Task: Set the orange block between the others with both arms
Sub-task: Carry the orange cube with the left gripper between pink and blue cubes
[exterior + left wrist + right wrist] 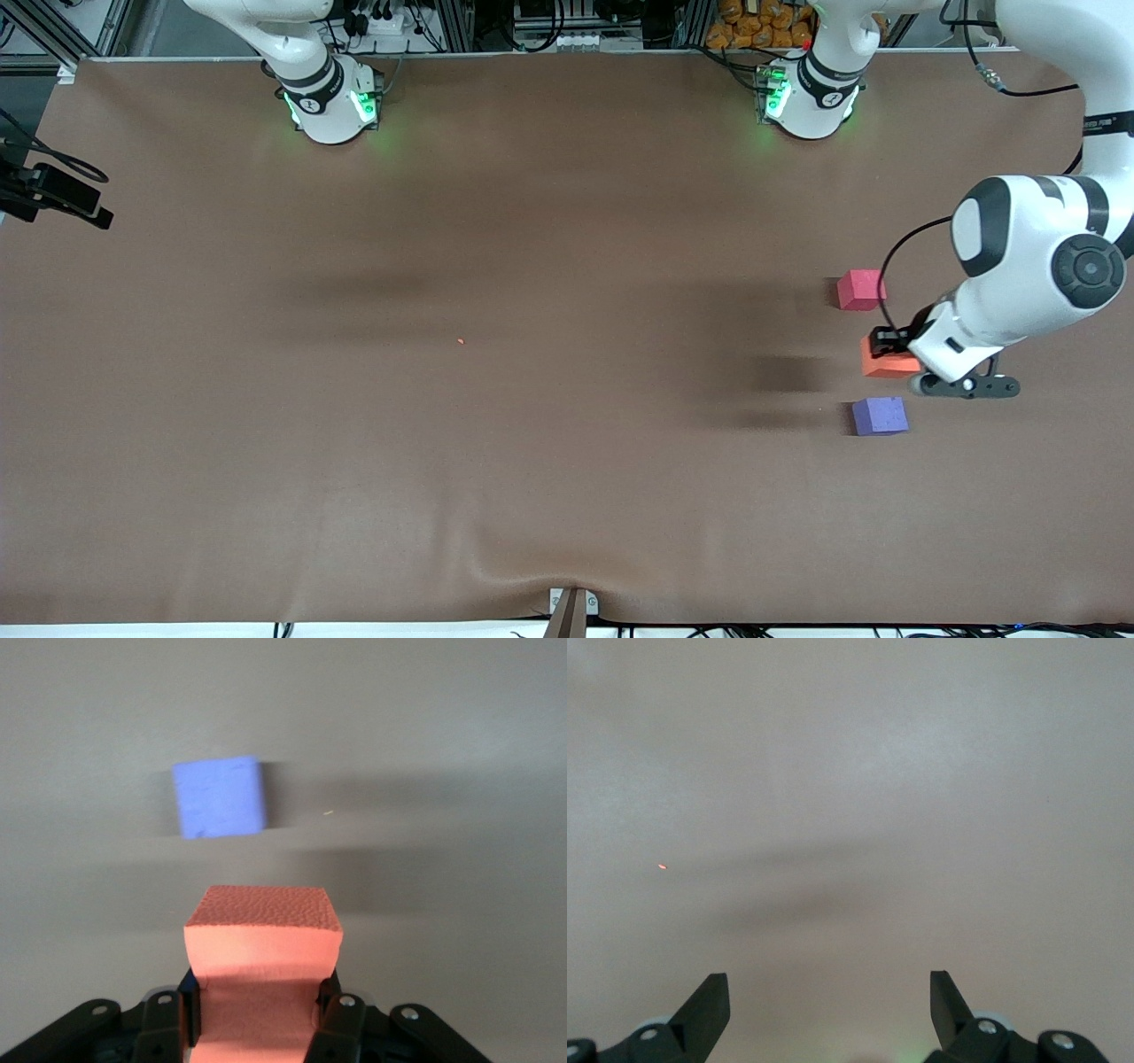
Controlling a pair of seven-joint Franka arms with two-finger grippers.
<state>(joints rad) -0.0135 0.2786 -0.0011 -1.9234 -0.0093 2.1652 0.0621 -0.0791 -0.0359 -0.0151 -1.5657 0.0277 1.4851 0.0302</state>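
My left gripper (889, 347) (260, 992) is shut on the orange block (880, 363) (263, 930), its fingers pressing into two sides of the foam. The block hangs well above the table, over the gap between the others. Of these, the pinkish-red cube (859, 290) lies farther from the front camera and the purple-blue cube (879, 416) (220, 797) nearer to it. Both rest on the brown table near the left arm's end. My right gripper (830, 988) shows in its wrist view, open over bare table with nothing between its fingers.
A tiny orange speck (461, 341) (663, 866) lies mid-table. The black right gripper (53, 190) juts in at the right arm's end. A small bracket (571, 607) sits at the table's front edge. The arm bases (332, 102) glow green along the back.
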